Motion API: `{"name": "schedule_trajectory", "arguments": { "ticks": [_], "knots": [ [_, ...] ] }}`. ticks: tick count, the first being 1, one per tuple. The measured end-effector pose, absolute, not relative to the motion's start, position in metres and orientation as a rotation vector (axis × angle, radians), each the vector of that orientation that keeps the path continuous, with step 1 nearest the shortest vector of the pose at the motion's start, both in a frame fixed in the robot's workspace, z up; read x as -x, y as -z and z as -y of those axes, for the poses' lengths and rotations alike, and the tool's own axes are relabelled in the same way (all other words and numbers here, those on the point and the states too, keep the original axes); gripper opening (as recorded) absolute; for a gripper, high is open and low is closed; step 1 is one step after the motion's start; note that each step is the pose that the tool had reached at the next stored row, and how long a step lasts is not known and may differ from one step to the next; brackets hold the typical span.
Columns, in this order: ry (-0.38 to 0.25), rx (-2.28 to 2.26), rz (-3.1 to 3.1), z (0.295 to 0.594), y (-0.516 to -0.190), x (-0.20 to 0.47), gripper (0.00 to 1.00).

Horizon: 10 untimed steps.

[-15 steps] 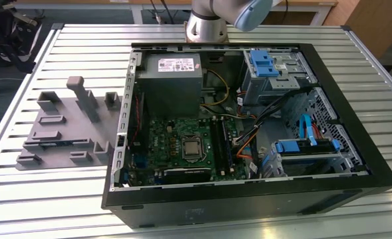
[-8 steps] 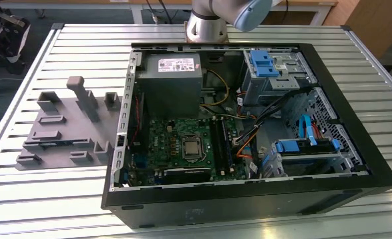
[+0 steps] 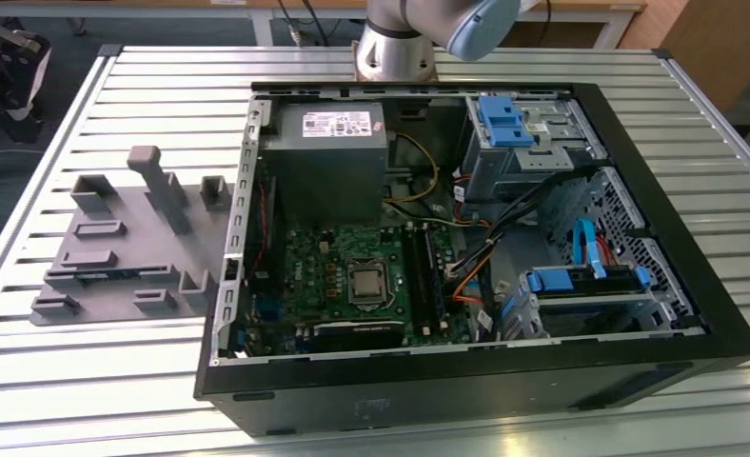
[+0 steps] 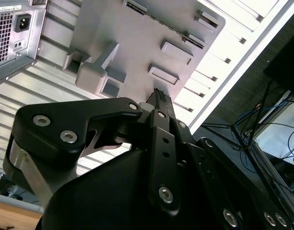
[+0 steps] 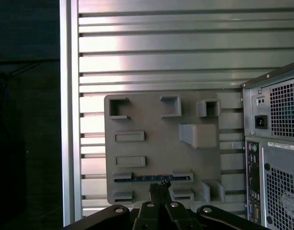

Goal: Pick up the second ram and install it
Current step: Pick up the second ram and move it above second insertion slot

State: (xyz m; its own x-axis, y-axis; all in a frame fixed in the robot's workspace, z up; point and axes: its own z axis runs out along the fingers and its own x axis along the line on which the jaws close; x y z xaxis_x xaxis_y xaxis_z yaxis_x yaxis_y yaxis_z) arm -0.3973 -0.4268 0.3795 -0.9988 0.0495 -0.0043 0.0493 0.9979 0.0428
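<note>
Exterior view, from its left: grey tray [image 3: 115, 286] with raised blocks sat on the slatted metal table [image 3: 96, 381], just beside the open PC case [image 3: 477, 390]. Inside the case were the power supply [image 3: 330, 152] toward the back, the green motherboard [image 3: 318, 267] below it with the CPU socket [image 3: 366, 283], then blue drive caddies [image 3: 503, 119] and loose cabling on the exterior view's right. The arm base [image 3: 394, 48] stood behind the case. In the first wrist view, the second ram [image 5: 152, 178] stood on its long edge in the tray, in a slot between two small blocks, not in the motherboard. The gripper [image 5: 159, 186] hung above the tray with its tips lined up near the stick's middle; it wasn't touching the stick. Its fingers were pressed together, with nothing between them. The second wrist view showed the gripper [image 4: 158, 94] with the tray beyond its tips.
</note>
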Motion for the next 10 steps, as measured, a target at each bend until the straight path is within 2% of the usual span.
{"name": "schedule_trajectory", "arguments": {
  "ticks": [10],
  "knots": [
    [-0.067, -0.067, -3.135, 0.4268, -0.3795, 0.3975, 0.11]
  ]
}}
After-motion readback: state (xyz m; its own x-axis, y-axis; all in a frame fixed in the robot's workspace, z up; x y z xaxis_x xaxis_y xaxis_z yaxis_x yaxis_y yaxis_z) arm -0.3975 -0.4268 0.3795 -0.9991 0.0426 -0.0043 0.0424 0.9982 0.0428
